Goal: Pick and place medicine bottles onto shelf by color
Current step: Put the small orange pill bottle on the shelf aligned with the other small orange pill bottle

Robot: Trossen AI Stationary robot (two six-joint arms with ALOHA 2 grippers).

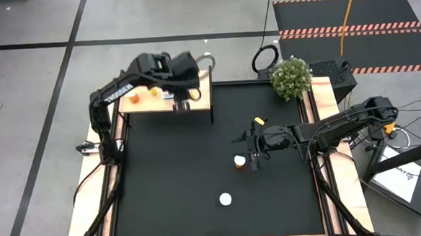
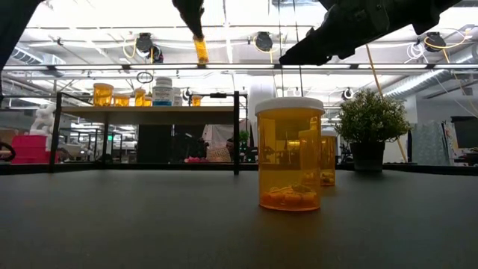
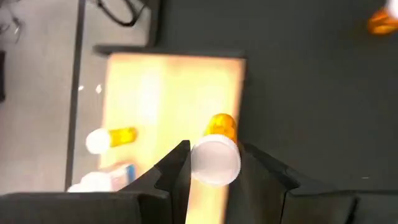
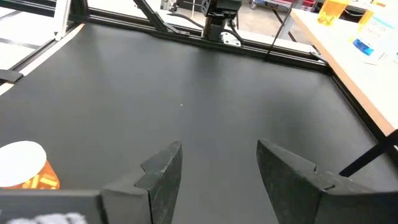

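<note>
The nearest medicine bottle is translucent amber plastic, glossy, with a smooth white plastic cap. The shelf is pale, smooth wood on thin black legs. The worktop carries a matt black mat with a faintly grainy surface. The right tool has matt dark plastic fingers.

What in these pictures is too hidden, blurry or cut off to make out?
- High view: bottles on the shelf are partly covered by the left arm.
- Low view: labels on the shelf bottles are too small to read.
- Left wrist view: the shelf and the bottles on it are blurred.
- Right wrist view: a bottle is cut off beside the open right gripper.
</note>
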